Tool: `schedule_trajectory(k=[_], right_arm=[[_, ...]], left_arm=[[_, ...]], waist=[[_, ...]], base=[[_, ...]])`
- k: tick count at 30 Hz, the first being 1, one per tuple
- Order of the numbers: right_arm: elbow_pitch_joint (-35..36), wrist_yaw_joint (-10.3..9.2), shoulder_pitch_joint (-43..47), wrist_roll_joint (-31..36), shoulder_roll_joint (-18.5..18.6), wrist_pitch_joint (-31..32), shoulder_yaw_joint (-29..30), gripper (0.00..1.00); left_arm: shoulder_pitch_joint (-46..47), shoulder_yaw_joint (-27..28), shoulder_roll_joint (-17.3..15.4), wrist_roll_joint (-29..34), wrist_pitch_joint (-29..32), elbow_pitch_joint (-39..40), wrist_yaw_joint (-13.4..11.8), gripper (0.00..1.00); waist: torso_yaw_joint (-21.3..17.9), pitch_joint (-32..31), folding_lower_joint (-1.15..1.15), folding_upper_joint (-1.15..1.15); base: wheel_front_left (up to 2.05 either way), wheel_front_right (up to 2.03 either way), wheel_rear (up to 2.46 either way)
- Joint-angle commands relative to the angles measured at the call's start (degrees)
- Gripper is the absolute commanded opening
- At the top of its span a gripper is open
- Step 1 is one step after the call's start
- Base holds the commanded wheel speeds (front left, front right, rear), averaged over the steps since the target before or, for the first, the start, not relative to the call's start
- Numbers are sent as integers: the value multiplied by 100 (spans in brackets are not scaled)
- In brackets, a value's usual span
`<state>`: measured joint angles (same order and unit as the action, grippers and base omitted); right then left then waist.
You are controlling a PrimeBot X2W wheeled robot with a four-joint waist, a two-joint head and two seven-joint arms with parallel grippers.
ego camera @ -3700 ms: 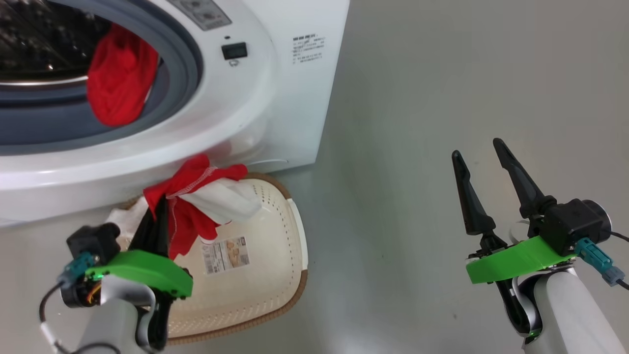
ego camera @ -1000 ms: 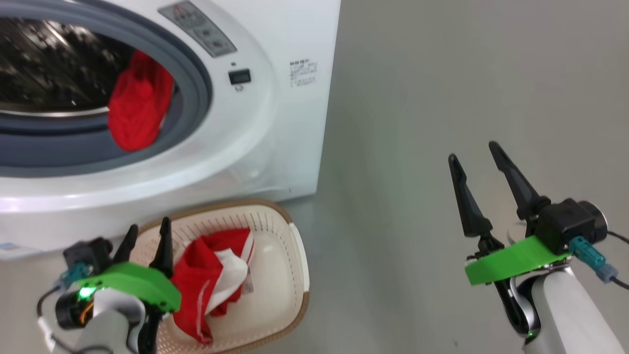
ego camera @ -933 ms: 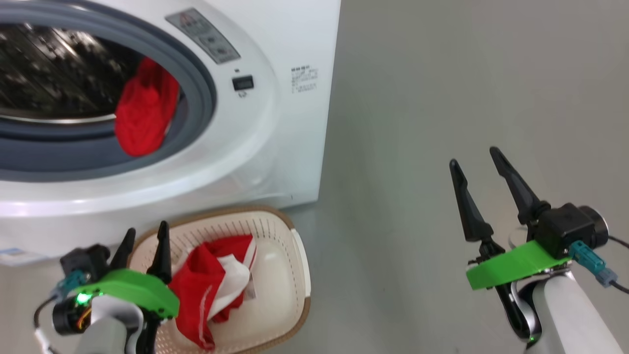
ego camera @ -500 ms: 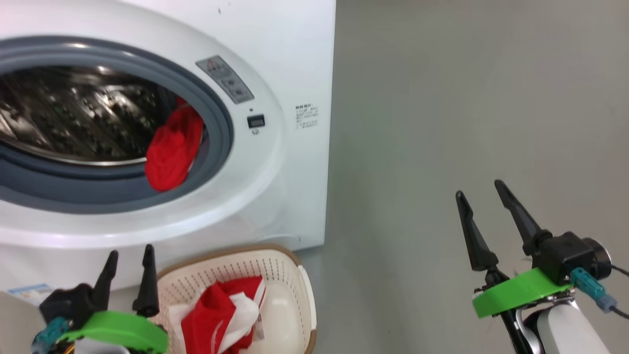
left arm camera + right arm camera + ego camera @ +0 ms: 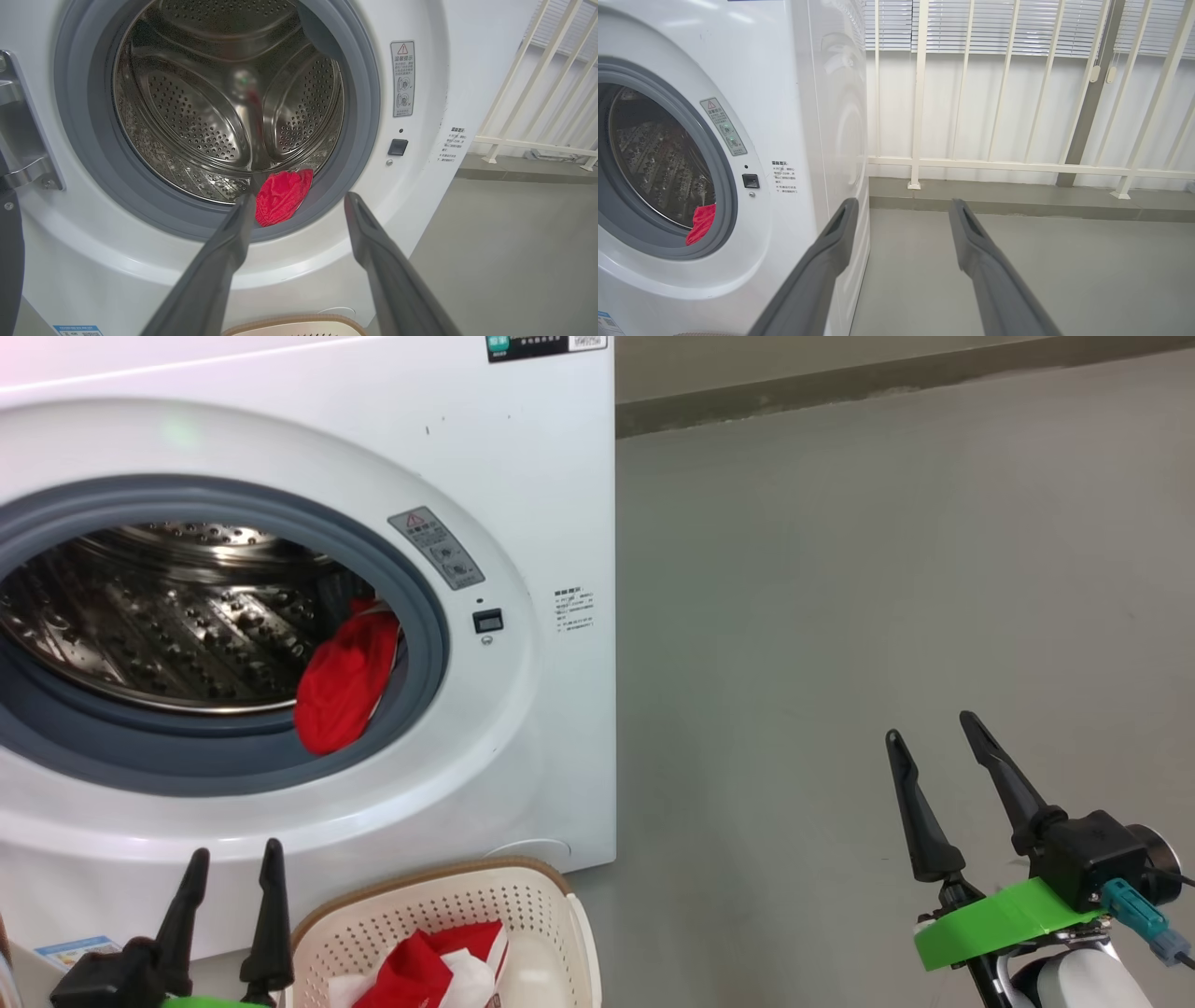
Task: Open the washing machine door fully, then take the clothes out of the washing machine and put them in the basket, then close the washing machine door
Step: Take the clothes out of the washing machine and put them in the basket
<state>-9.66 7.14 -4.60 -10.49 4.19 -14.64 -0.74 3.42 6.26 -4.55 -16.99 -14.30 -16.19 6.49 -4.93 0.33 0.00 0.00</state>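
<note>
Washing machine stands open, one red garment lying at the drum mouth's lower right, against the grey ring. Basket sits just in front, red-and-white clothes inside. Left gripper hovers beside the basket, fingers spread, empty. Right gripper is well off right over the floor, also spread, empty.

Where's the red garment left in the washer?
Head view: the red garment lies on the grey rubber ring at the opening's lower right, above the basket.

washing machine: 1 | basket: 1 | clothes: 2 | grippers: 2
</note>
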Motion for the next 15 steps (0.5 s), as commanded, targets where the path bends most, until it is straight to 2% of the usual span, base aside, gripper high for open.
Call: schedule_trajectory(k=[1,15], right_arm=[[188,35,6,54,42,-36,-83,100],[231,35,267,60,27,-36,29,100]], left_arm=[[-12,257,-76,112,-70,266,-45,100],[-300,358,-21,208,-70,492,-87,100]], waist=[[-33,-73,0,0],[-42,-222,0,0]], base=[[0,0,0],[0,0,0]])
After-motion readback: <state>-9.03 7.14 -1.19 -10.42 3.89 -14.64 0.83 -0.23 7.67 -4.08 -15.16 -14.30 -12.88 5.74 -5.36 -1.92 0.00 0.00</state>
